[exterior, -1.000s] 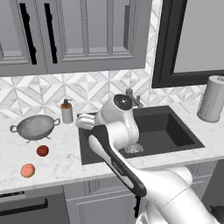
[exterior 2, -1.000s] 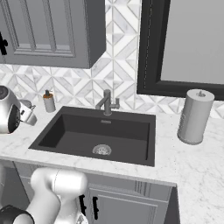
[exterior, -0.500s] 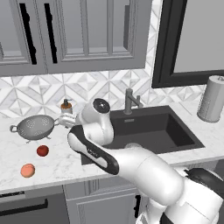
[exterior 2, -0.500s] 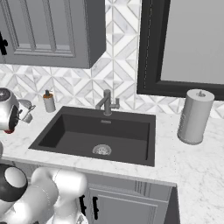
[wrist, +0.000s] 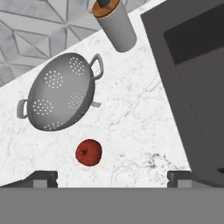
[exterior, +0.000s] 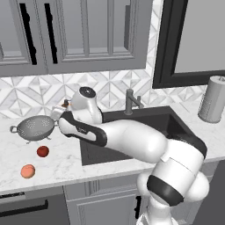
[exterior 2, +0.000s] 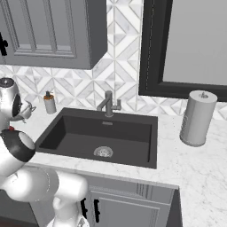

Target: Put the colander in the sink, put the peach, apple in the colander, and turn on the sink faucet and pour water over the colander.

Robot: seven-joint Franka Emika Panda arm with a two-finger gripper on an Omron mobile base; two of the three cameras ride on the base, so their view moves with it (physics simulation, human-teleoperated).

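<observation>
The gripper point(exterior: 56, 113) has swung over from above the basin to the counter on the left, and it now hangs with its jaws spread as wide as they go, nothing between them. From the hand view, its two fingertips point(wrist: 41, 178) frame bare marble; the apple point(wrist: 89, 152) lies just ahead of them, slightly toward the left finger. Beyond the apple sits the colander point(wrist: 61, 97), upright on the counter, its two loop handles showing, apart from the fruit. Past the colander's far handle stands the soap bottle point(wrist: 114, 22) against the tiled wall. Off to the right finger's side the sink point(wrist: 192, 83) begins, its dark edge running alongside the counter. From the left base view the peach point(exterior: 28, 171) rests nearer the counter's front edge, in front of the apple. The sink faucet point(exterior 2: 108, 103) stands untouched, no water running. That swing looks like the approach to picking up the colander, the first step; nothing has gone into the sink yet.
</observation>
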